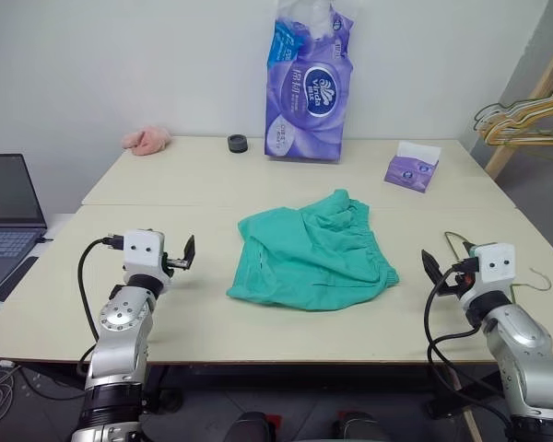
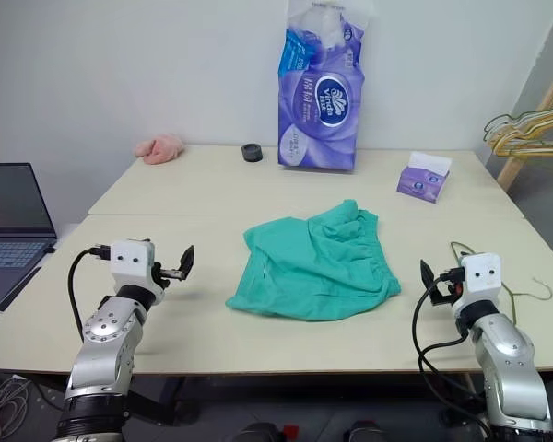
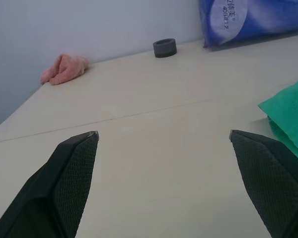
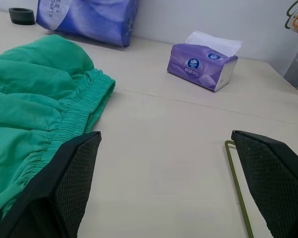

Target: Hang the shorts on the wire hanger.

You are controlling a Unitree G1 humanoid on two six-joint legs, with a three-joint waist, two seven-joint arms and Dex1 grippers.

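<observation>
Hovering nearest, above the near half of the table (image 1: 212, 331): left gripper (image 1: 182, 257) and right gripper (image 1: 435, 273), both with black mesh-textured fingers (image 3: 74, 168) spread wide, holding nothing.

Lying flat and crumpled between the two grippers, apart from both: the shorts (image 1: 313, 253), soft teal-green cloth, gathered elastic waistband turned toward the right gripper.

Resting on the tabletop just beside and partly behind the right gripper: the wire hanger (image 4: 237, 191), thin greenish wire, one straight run passing close by the gripper's outer finger, curved hook (image 2: 535, 290) pointing away from the shorts.

Judging progress: nothing begun yet. Shorts untouched, hanger not lifted; grasping the hanger, threading or draping the cloth over its bar all remaining.

Sitting well beyond the grippers: glossy purple tissue pack (image 1: 309, 83), small tissue box (image 1: 411, 168), fluffy pink cloth (image 1: 147, 140), dark ring (image 1: 237, 143).
</observation>
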